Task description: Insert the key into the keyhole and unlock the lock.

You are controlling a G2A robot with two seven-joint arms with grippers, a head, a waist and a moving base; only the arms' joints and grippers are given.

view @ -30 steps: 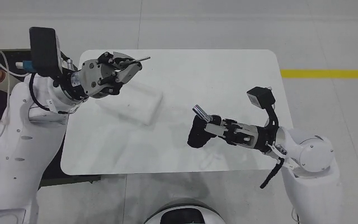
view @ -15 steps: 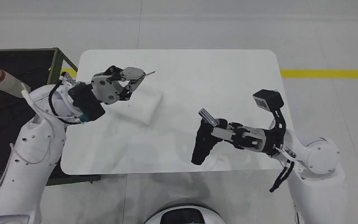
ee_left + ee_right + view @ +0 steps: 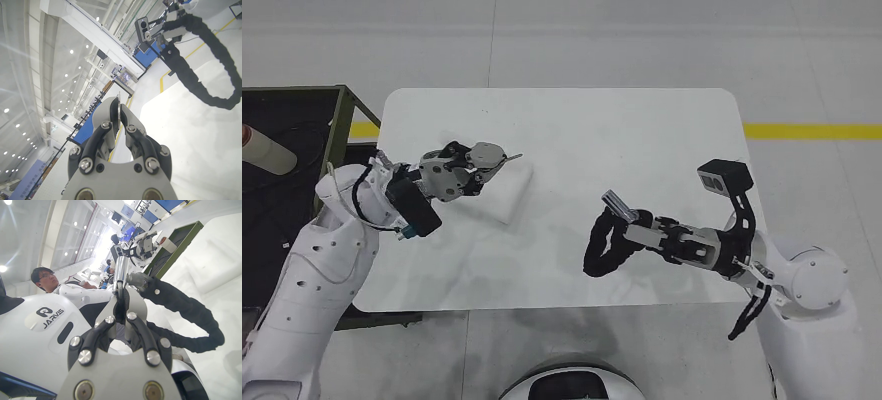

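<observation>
1. The left gripper (image 3: 488,160) has swung in from the far 10 o'clock corner of the white rounded table (image 3: 642,120) and now hangs over the white rectangular pad (image 3: 510,190). Its fingers are pinched almost closed on the small flat silver metal key (image 3: 119,110). The key's blade juts past the fingertips toward 3 o'clock.

2. The right gripper (image 3: 121,295) has drifted only slightly toward 3 o'clock and hangs above the table's 4 o'clock area. Its fingers are clamped on the black sleeve at the base of the shiny chrome cylinder lock (image 3: 120,270), so the cylinder stands out beyond the fingertips.

3. The lock's black fabric-sleeved cable (image 3: 598,250) hung as a straight bunch a second ago. It now curves in an open loop below the right gripper.

4. The lock lies at about 4 o'clock from the key. The gap has shrunk, but the two are still well apart.

5. This looks like the approach stage: both parts are gripped and being brought together, and the key is not yet in.

6. In the left wrist view, the cylinder's round end appears to be turned toward the key. The next move would need the blade lined up with the slot, and the loose loop could sway and disturb that.
</observation>
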